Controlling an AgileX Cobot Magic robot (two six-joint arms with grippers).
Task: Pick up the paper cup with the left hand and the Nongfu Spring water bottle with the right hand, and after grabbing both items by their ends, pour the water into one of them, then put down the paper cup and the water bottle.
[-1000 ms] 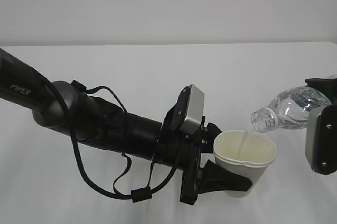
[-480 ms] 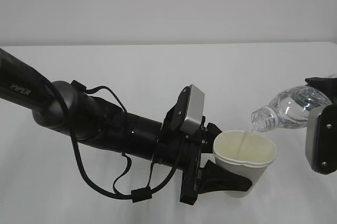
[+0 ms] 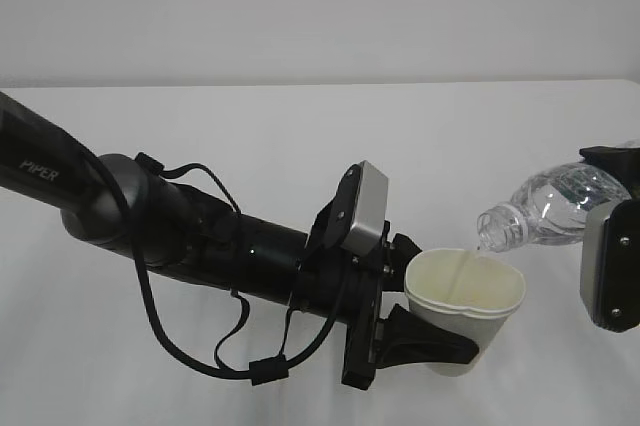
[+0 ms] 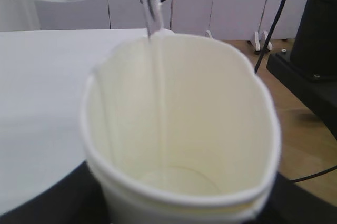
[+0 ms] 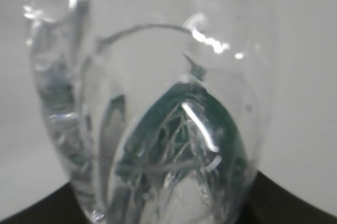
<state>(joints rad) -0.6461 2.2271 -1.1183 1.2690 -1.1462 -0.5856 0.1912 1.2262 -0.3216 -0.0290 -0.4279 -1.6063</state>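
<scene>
1. Black left hand (image 3: 425,341) clamps the paper cup (image 3: 463,306) low right, squashing its rim oval; a harder squeeze probably buckles it.
2. Right hand (image 3: 610,246) grips the Nongfu Spring water bottle (image 3: 545,208), tilted just above; drifting sideways spills onto the table (image 3: 300,136).
3. The water (image 4: 154,50) stream is thin, easily missing.

Left hand (image 3: 425,331) reaches in from the left above the table (image 3: 300,136) and grips the paper cup (image 3: 463,308) upright near the view's lower centre-right. Right hand (image 3: 610,246) enters at the right edge, holding the Nongfu Spring water bottle (image 3: 548,208) tilted, neck down-left, mouth just above the cup's far rim. The water (image 4: 156,77) falls from the mouth into the cup.
</scene>
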